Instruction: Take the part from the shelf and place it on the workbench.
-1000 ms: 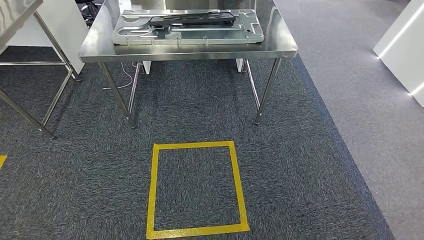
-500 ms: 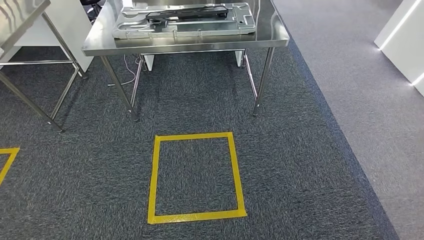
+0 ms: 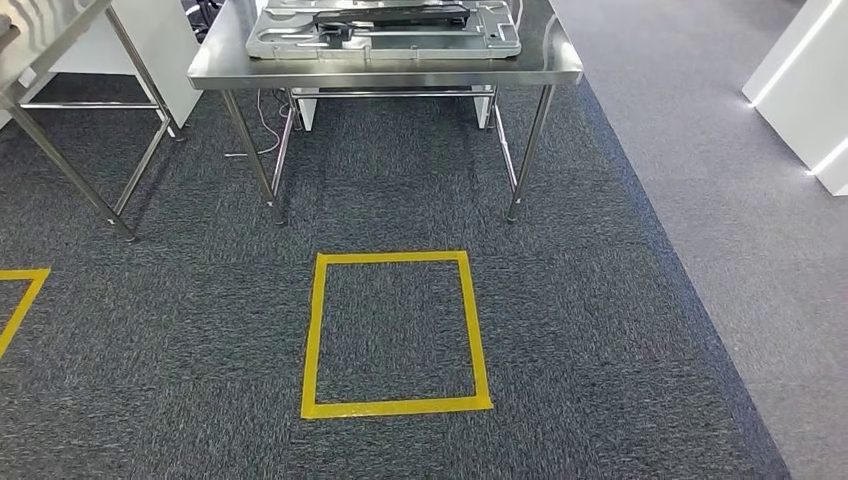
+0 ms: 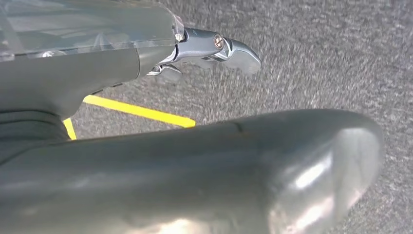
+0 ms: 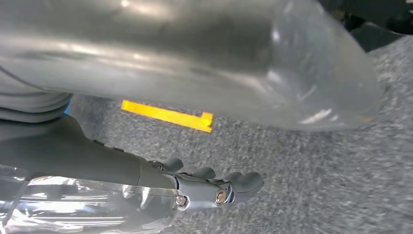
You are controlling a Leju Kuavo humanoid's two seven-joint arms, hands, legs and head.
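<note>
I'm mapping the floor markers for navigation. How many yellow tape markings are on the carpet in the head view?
2. A complete yellow tape square lies in front of the steel table; a partial tape corner sits at the picture's left edge, its remainder cut off. More may lie outside the frame.

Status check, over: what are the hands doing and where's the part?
Left robot hand and right robot hand hang over carpet, holding nothing. Flat silver stamped metal part lies on steel workbench ahead. Yellow tape square on floor between.
</note>
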